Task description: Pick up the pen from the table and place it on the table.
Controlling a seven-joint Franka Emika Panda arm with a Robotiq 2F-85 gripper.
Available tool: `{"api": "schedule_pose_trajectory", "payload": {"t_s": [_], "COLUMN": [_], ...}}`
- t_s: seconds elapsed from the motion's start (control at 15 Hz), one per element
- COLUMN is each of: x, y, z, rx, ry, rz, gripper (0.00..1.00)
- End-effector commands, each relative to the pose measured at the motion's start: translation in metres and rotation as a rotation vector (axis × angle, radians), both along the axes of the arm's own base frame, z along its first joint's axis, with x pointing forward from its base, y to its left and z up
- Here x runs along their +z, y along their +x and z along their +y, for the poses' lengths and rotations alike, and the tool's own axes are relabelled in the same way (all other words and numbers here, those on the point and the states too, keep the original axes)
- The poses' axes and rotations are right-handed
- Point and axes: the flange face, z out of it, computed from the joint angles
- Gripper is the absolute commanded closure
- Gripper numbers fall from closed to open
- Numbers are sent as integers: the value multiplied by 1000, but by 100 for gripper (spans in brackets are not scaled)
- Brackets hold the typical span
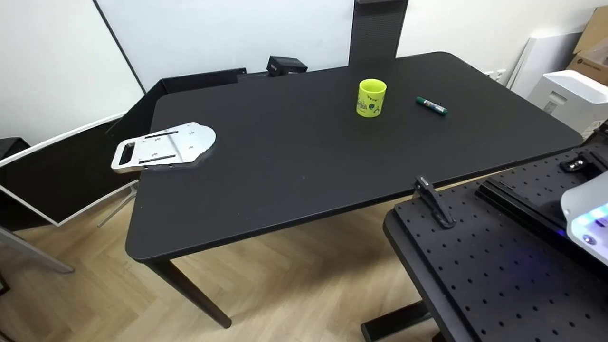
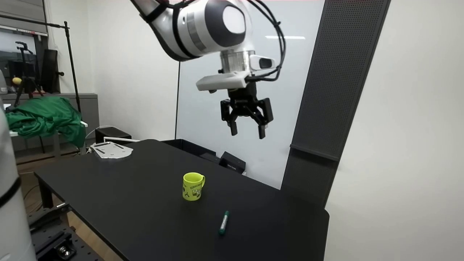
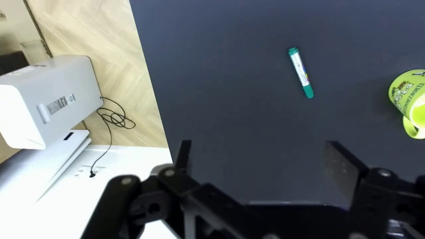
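Observation:
The pen, a short green marker with a white label, lies flat on the black table. It shows in both exterior views (image 1: 431, 106) (image 2: 224, 222) and in the upper middle of the wrist view (image 3: 300, 72). The table is the large matte black top, seen in all views (image 1: 266, 156) (image 2: 145, 203) (image 3: 232, 109). My gripper (image 2: 248, 133) is open and empty, high above the table, with its fingers pointing down. In the wrist view the open fingers (image 3: 259, 144) are at the bottom, with the pen beyond the fingertips. The gripper is out of view in an exterior view.
A yellow-green cup (image 1: 371, 98) (image 2: 192, 188) (image 3: 406, 93) stands on the table near the pen. A silver plate (image 1: 175, 145) (image 2: 111, 150) overhangs the far table end. A black perforated board (image 1: 475, 266) adjoins the table's edge. A white box (image 3: 56, 99) stands beyond another edge.

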Motion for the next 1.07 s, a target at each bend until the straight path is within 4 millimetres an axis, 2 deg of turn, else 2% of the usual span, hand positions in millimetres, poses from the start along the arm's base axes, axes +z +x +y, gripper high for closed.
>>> {"api": "schedule_pose_trajectory", "payload": {"t_s": [0.0,0.2,0.53,0.8,1.0], "x": [-10,-19,-27,-29,-29], "y": [6,8,17,30,42], "z": [-48,-71,-86,-85,-71], "rx": [110,196,301,342,355], "ry": [60,122,191,188,183], "rz": [-29,-28,-17,1,11], "gripper": [0,0,0,0,0]}}
